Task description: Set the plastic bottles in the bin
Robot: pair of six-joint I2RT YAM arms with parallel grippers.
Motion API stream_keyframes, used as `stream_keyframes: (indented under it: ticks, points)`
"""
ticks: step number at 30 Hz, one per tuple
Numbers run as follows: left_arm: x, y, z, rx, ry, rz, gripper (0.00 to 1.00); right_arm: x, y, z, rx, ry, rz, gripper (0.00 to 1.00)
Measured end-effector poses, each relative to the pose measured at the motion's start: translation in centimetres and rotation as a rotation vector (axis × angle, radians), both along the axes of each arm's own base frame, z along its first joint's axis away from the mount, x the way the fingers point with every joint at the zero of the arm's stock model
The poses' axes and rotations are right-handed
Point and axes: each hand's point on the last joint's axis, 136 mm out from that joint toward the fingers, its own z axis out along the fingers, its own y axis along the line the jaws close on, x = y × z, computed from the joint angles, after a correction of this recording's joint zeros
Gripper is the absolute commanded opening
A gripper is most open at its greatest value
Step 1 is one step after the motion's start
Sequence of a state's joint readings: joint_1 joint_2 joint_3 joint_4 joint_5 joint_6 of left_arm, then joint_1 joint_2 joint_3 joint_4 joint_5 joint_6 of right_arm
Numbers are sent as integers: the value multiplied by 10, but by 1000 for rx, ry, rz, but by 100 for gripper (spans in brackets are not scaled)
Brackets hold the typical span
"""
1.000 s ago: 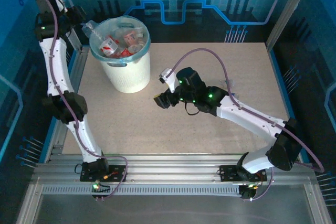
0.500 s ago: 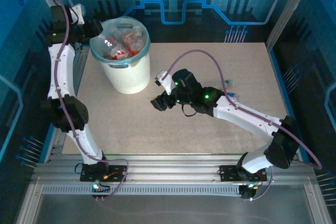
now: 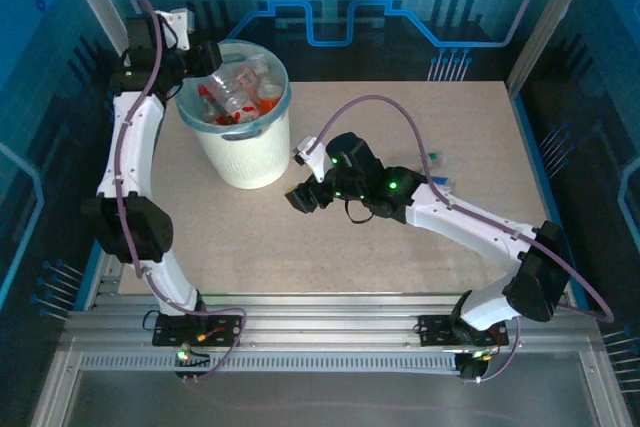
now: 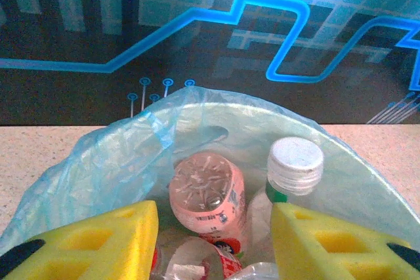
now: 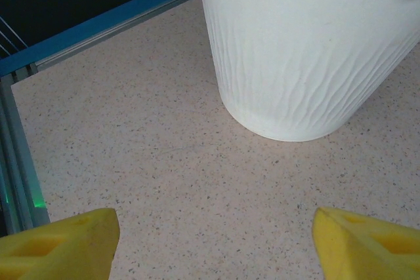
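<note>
The bin (image 3: pixel 245 152) is a white bucket lined with a light-blue bag (image 4: pixel 111 162), standing at the table's back left. Several plastic bottles (image 3: pixel 235 97) lie piled inside it. In the left wrist view a pink-labelled bottle (image 4: pixel 207 195) and a white-capped bottle (image 4: pixel 295 162) lie just below. My left gripper (image 3: pixel 208 60) hangs over the bin's left rim, open, its yellow fingers (image 4: pixel 98 244) apart with nothing held between them. My right gripper (image 3: pixel 300 197) is high over the table just right of the bin, open and empty, with the bin's white wall (image 5: pixel 308 50) ahead.
A small clear item (image 3: pixel 438 179) lies on the table behind the right arm. An aluminium frame rail (image 5: pixel 98 24) runs along the table's left edge. Bare speckled tabletop (image 3: pixel 400 267) spreads across the middle and right.
My left gripper has swung right from outside the bin to over its rim, and the clear bottle it carried is no longer in it. The bin shifted slightly right. The right gripper edged left.
</note>
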State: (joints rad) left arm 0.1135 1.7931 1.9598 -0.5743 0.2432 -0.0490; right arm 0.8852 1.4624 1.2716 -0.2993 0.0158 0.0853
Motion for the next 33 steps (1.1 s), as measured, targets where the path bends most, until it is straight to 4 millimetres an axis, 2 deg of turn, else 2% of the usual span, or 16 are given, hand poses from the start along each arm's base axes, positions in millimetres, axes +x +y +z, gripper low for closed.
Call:
stream_keyframes:
  ticks: [15,27,33]
  points:
    - [-3,29,-15,90,23,148,52,-3,-2,1,0,-5,-1,78]
    - [-12,52,-14,174,95,254,74,-5,-6,3,-11,-12,-13,79]
    - [-22,56,-12,199,135,296,77,-7,-9,8,-7,-21,-19,79]
